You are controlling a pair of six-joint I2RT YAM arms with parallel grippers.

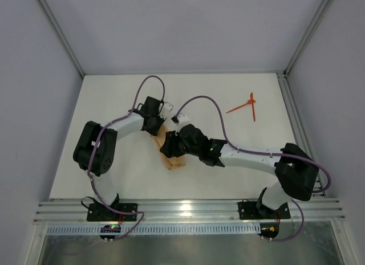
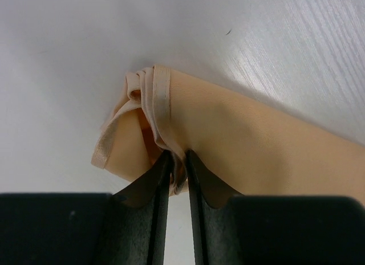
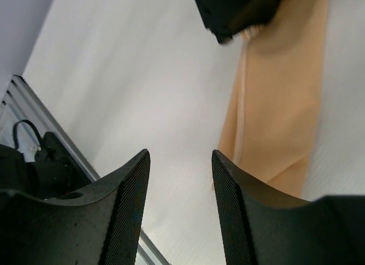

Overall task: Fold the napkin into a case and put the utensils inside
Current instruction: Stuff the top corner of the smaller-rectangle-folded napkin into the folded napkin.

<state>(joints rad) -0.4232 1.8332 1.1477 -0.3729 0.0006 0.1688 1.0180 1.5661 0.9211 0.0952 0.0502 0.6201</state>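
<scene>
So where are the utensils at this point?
In the top view the utensils lie crossed on the far right of the table, apart from the napkin, which sits mid-table to their left.

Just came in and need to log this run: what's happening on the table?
The robot is working on a peach napkin, folded into a narrow strip in the middle of the table. The left tool pinches its bunched end. The right tool hangs open beside the cloth, holding nothing. The two orange-red utensils lie crossed at the far right, untouched, so nothing is tucked in yet.
</scene>
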